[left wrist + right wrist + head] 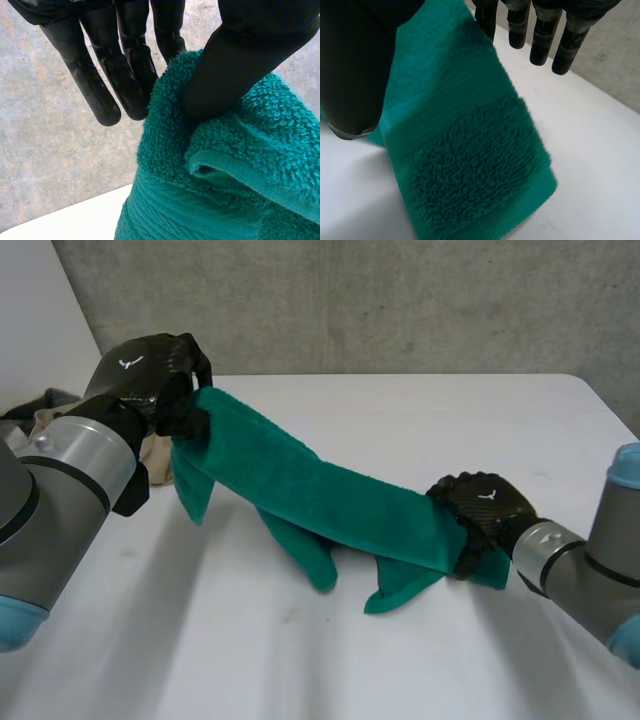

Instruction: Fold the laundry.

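While the towel (320, 490) hangs stretched between both hands, high at its far-left end and low at its near-right end, its slack lower folds drape onto the table (450, 420). Left hand (150, 370) pinches the bunched end with its thumb (235, 65) against one finger, the other fingers straight beside the cloth; right hand (485, 505) clamps the other end, thumb on one face, fingers on the other. Risk as I read it: the left pinch looks shallow on thick terry, so more tension could pull it free, and the dragging folds could crumple underneath or catch the beige pile (50, 420) by the left arm.
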